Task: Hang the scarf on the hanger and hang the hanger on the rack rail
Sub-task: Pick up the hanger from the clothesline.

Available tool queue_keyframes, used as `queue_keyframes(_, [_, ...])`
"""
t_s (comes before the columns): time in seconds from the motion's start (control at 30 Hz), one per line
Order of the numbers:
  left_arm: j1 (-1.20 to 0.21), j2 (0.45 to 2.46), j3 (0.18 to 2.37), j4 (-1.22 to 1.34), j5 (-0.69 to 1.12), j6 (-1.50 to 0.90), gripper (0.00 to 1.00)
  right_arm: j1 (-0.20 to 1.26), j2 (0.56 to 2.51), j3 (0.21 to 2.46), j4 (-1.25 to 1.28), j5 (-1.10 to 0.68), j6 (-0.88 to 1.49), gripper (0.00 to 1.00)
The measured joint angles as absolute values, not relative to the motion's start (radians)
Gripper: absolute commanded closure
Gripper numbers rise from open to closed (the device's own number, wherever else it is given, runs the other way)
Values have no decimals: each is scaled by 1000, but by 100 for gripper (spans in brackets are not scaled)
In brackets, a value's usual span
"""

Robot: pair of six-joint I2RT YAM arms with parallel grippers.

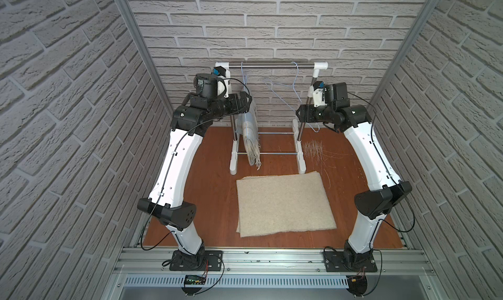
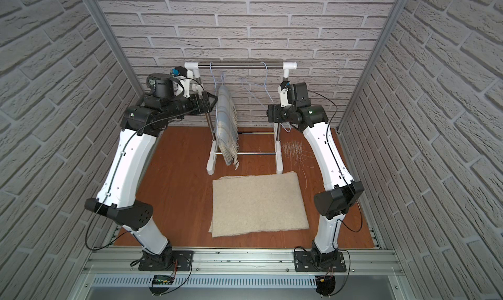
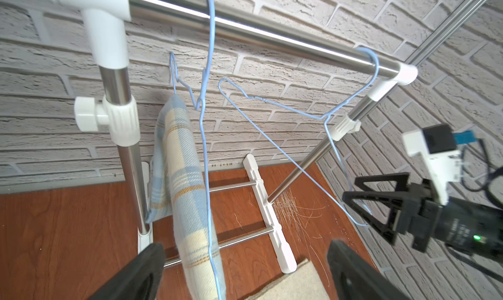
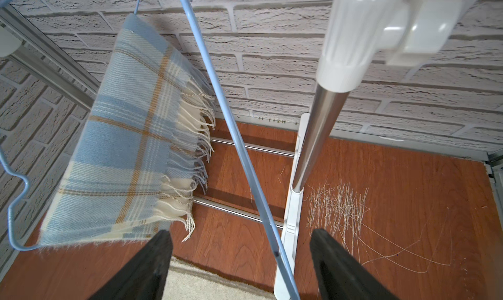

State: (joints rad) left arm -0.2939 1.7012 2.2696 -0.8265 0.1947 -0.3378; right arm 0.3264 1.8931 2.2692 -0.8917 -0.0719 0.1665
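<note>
left tool [image 3: 246, 245] spread wide, gripping nothing, scarf [image 3: 185, 176] draped over hanger [image 3: 204, 149] hanging between its fingers, right tool [image 4: 241, 232] likewise released, second hanger [image 4: 220, 100] wire passing between its fingers, rack post [image 4: 316, 138] just beside

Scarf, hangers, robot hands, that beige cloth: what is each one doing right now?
Plaid scarf: hanging, folded over, fringe dangling.
Scarf's hanger: carrying the scarf, hooked on the clothes rack rail.
Empty hanger: hooked on the same rail, tilted, bare.
Left gripper: wide open, gripping nothing.
Right gripper: open; the empty hanger's wire runs between its fingers, unpinched.
Beige cloth: folded, flat on the table.
</note>
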Motion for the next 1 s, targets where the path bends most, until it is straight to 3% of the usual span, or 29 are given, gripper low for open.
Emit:
queue_keyframes(0.07, [-294,1681,2228,-800,200,-341,2,325,1908,2269,-891,-84,162,37])
queue_keyframes(0.3, [-294,1671,2073,-749,172,-355,2,323,1937,2270,-889,-129,151,95])
queue_keyframes(0.53, [-293,1517,1710,-579,15,-394,3,323,1941,2279,-882,-146,149,97])
queue_keyframes(0.77, [-300,1395,1591,-330,-19,-410,3,323,1940,2283,-883,-129,149,97])
queue_keyframes(1.0, [-293,1394,1531,-298,-169,-438,3,322,1940,2368,-879,-121,151,97])
